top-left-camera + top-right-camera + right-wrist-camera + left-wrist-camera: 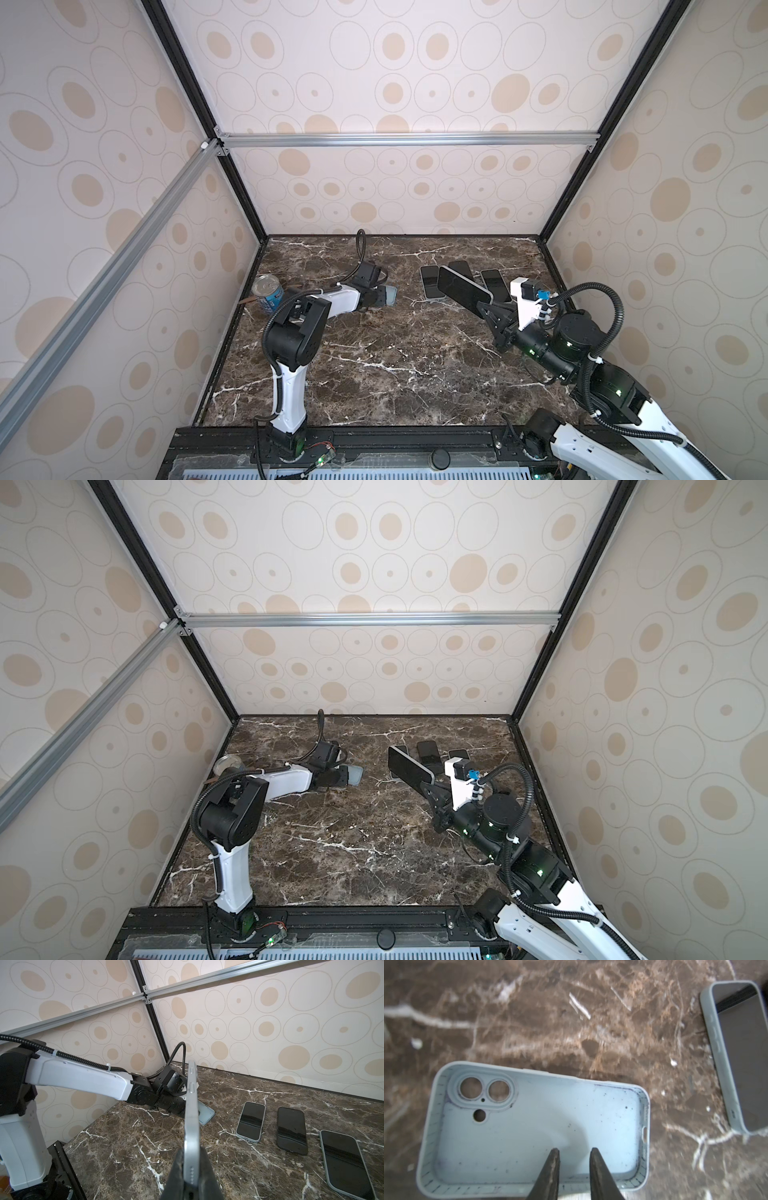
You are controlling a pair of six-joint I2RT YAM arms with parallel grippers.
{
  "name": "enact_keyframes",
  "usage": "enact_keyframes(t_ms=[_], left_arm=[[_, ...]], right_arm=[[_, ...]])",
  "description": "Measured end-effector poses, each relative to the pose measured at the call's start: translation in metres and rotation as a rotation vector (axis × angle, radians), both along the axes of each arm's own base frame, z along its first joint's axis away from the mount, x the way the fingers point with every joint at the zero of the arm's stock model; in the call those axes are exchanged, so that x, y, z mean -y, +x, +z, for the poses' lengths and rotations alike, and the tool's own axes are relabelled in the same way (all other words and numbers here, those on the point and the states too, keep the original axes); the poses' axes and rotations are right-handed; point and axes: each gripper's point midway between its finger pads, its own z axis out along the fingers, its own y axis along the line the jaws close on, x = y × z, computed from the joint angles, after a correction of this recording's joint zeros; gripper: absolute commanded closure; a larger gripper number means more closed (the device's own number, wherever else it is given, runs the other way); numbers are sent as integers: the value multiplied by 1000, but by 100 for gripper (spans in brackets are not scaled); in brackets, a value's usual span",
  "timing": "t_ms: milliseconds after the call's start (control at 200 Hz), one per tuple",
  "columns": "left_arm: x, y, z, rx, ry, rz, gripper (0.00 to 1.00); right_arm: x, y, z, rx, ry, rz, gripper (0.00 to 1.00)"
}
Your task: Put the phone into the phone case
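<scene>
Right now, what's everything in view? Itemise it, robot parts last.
Brown marble table: one, under everything.
Empty pale-blue phone case: one, flat on table, open side up, left of centre.
Silver-edged dark-screen phone: one, held tilted above table.
Pale-rimmed phones: two, dark screens, flat, back right.
Black phone: one, flat between them.
Blue-labelled metal can: one, silver top, left edge.
Left gripper: black, jaws slightly apart over case.
Right gripper: black, shut on held phone.
</scene>
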Motion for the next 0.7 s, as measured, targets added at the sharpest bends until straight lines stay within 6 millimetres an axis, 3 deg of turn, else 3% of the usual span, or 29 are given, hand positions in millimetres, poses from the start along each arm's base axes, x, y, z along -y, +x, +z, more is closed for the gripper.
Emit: enact_keyframes(t_ms=[180,485,700], left_arm=[[10,-44,-3,14,-67,-9,74],[33,-134,-4,24,-215,-55,74],[30,-177,-3,12,-314,-52,75]], right_arm=[[0,0,0,-8,9,-2,100],[-9,5,-10,-45,7,16,100],[-19,11,-24,-88,7,30,100]])
